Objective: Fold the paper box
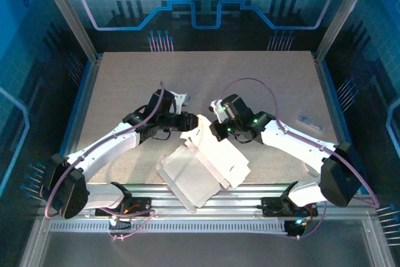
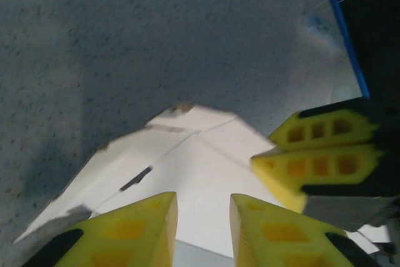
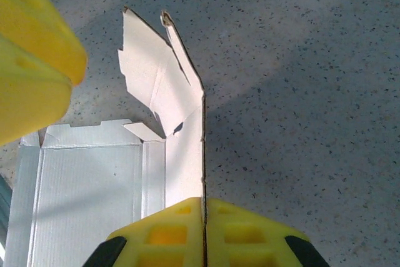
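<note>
The paper box (image 1: 201,166) lies whitish face up near the table's front middle, with one side panel raised. My right gripper (image 3: 204,201) is shut on the top edge of that upright panel (image 3: 185,167), and the box's flat creased floor (image 3: 87,198) spreads to its left. In the top view the right gripper (image 1: 216,128) sits at the box's far end. My left gripper (image 2: 203,201) is open, and through its gap I see the white flap with a small slot (image 2: 187,161). It hovers at the box's far left corner (image 1: 189,121), close beside the right gripper's fingers (image 2: 319,161).
A small flat card (image 1: 310,121) lies on the speckled tabletop at the right. Blue walls and metal posts edge the table (image 1: 125,79). The metal rail (image 1: 206,204) carrying the arm bases runs just in front of the box.
</note>
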